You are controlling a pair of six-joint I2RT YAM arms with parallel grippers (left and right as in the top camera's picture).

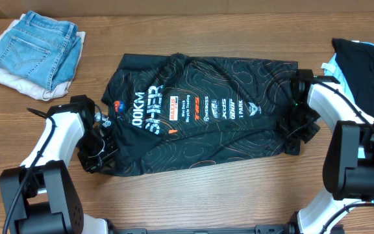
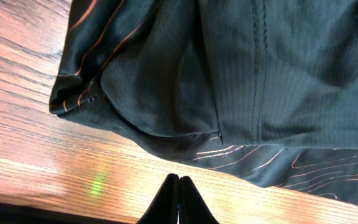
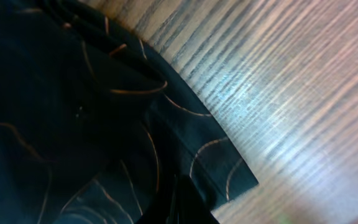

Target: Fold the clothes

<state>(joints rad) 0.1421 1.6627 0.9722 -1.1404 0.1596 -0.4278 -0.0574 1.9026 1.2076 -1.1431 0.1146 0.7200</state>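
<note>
**Jersey lies lengthwise between both tools**

The jersey (image 1: 200,110) is flat on the surface (image 1: 206,201), its long axis running arm to arm. The left tool (image 2: 179,186) is closed and empty, just off the hem. The right tool (image 3: 178,202) is closed over the opposite corner, but I can't tell if it grips cloth.

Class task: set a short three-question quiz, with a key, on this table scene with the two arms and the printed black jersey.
1. True or false: the blue jeans lie on top of the jersey.
2. Multiple choice: the left gripper is A) wide open, B) shut, C) holding the jeans.
3. Fill in: the jersey's thin contour lines are ____ in colour.
Key: 1 false, the jeans sit apart from it, at the far left of the table; 2 B; 3 orange.
</note>
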